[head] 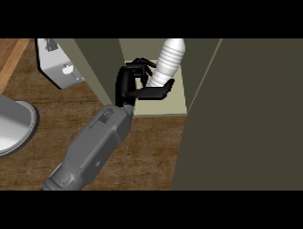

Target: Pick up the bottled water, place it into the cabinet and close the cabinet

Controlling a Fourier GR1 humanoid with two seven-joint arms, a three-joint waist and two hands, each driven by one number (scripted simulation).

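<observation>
Head view is showing one grey forearm coming up from the lower edge toward the cabinet, and by its place at the view's left I am taking it as the left arm. Its hand is reaching into the open compartment, with fingers curling behind the bottle and the thumb pressing across its front, so it is pinching the bottle near its lower part. The bottle is leaning, top tilted to the right, over the pale shelf; whether its base is touching the shelf is hidden by the hand. The right hand is not showing.

A grey cylinder is lying at the left, and a pale box-like thing is sitting beside the cabinet's left wall on the wooden floor.

The risk is mainly the tilt: if the hand is letting go while the bottle is leaning, it is likely to topple or roll out. The wrist is also passing close to the left wall, so pulling back askew could be clipping it or dragging the bottle along. The door, not yet shut, could then be catching on the bottle.
</observation>
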